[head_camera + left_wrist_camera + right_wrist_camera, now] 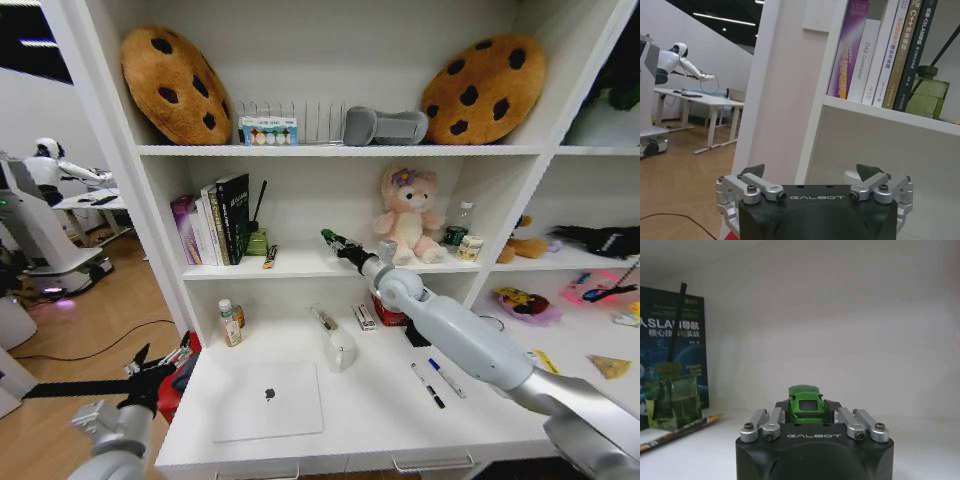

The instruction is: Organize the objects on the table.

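R gripper (327,237) is reached out over the middle shelf (300,265), between the row of books (215,220) and the pink plush (408,215). Jaws closed on the green toy car (805,402): in the R wrist view the car sits dead centre between the two fingers (766,424), clamped on both sides, rear end facing the camera, level. Car is held above the shelf surface; can't tell if the wheels touch it. A pencil (680,432) lies on the shelf off to one side, next to a green glass bottle (675,402) standing in front of a dark book.

L gripper (812,172) hangs low by the worktop's (380,410) left end, outside the shelf unit, jaws spread wide w/ nothing between them.

On the worktop: silver laptop (268,400), lid shut, front-left; long white object (341,350) just behind its back-right corner; two marker pens (437,382) lying side by side under the R arm, well apart from the laptop.
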Available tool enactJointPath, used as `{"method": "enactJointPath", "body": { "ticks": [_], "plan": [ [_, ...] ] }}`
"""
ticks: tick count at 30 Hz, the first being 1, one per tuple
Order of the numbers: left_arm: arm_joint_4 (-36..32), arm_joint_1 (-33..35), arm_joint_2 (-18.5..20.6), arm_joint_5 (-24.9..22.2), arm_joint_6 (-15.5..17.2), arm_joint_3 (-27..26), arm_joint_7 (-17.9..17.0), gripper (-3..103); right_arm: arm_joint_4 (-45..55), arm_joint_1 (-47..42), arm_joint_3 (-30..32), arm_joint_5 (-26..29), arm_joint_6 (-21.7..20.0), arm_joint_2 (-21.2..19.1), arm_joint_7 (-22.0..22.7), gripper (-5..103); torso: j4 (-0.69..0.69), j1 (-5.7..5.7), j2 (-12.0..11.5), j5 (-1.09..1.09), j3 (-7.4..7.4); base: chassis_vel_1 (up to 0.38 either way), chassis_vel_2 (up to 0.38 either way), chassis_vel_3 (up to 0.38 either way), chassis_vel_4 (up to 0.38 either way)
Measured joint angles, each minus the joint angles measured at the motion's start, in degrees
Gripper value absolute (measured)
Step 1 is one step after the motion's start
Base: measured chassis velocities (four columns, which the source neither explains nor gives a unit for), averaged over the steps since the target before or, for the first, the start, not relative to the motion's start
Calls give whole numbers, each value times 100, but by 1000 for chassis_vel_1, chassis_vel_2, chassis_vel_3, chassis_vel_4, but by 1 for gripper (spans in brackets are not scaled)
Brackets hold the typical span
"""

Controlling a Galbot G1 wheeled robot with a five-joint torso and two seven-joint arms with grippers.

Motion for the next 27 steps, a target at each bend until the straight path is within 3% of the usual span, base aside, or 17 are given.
{"method": "enactJointPath", "body": {
  "ticks": [6,14,15,18,20,23,24,27],
  "plan": [
    [63,-81,-30,-17,-1,-8,0,100,-31,-127,46,-72,-56,34,71,35,0,0,0,0,0,0,0,0,0],
    [91,-39,-38,-44,-33,-73,38,100,-54,-147,117,-87,-136,80,201,66,2,-1,0,0,0,0,0,0,0],
    [91,-39,-38,-44,-33,-73,38,100,-54,-147,117,-87,-136,80,201,66,2,-1,0,0,0,0,0,0,0],
    [86,-34,-42,-31,-34,-69,31,100,197,-219,252,49,-137,65,322,83,3,0,0,0,0,0,0,0,0],
    [83,-35,-33,-33,-34,-71,27,100,352,-284,326,87,-142,31,336,83,3,0,0,0,0,0,0,0,0],
    [87,-54,32,-55,-34,-101,14,100,1164,-786,763,124,-171,-250,336,97,3,0,0,-1,-1,0,0,0,0],
    [87,-54,32,-55,-34,-101,14,100,1164,-786,763,124,-171,-250,336,97,3,0,0,-1,-1,0,0,0,0],
    [106,-71,55,-67,-32,-106,11,100,2090,-1631,1521,20,-183,-780,293,100,-2,-1,0,1,-1,0,0,0,0]
  ]
}}
